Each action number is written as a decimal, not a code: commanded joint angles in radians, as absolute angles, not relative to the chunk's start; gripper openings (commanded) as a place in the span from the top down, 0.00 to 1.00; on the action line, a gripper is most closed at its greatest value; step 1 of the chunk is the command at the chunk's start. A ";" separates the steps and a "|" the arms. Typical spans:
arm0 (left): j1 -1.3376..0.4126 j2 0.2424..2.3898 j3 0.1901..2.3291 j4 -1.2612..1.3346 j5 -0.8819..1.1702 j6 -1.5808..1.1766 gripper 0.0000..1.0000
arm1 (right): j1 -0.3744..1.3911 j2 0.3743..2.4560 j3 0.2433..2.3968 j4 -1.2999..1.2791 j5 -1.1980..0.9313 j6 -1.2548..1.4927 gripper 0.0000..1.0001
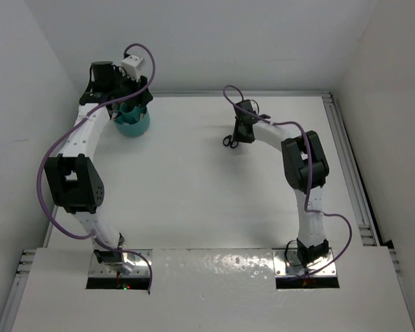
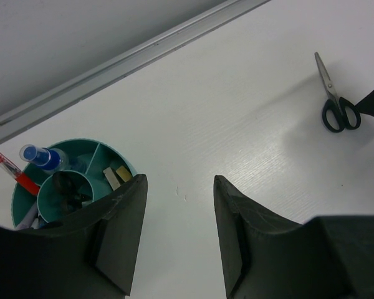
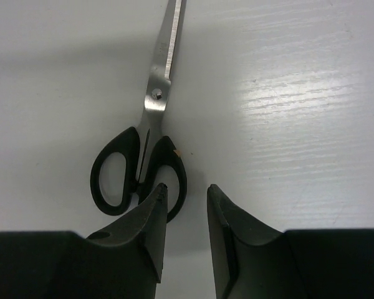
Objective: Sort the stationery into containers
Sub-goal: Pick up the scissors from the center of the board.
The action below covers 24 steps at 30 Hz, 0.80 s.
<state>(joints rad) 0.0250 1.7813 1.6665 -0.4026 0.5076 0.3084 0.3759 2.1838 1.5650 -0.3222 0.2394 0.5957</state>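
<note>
Scissors (image 3: 154, 103) lie just left of the gap in the right gripper (image 3: 186, 194), handles nearest, blades pointing straight away; its jaws stand narrowly spread, pinching nothing; this arm is nearer.

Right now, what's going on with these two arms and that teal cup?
The robot is sorting stationery into the cup. It already holds a red pen, a glue bottle and other bits. One pair of scissors lies on the table. The right gripper is down at its black handles, jaws open, not gripping. The left gripper hangs open and empty by the cup.
</note>
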 commanded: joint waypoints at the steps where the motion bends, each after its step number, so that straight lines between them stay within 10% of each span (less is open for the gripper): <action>1: 0.014 1.759 1.703 -0.379 0.503 0.295 0.55 | 0.406 2.238 1.631 -0.370 0.299 0.597 0.69; 17: -0.021 1.747 1.704 -0.416 0.538 0.377 0.58 | 0.396 2.188 1.545 -0.359 0.198 0.629 1.00; 24: -0.164 1.677 1.584 -0.821 0.736 1.270 0.58 | 0.402 1.961 1.393 -0.220 0.121 0.675 1.00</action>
<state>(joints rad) -0.0925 1.7660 1.6444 -0.5873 0.6216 0.7589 0.3977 2.0995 1.4303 -0.3149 0.1722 0.6415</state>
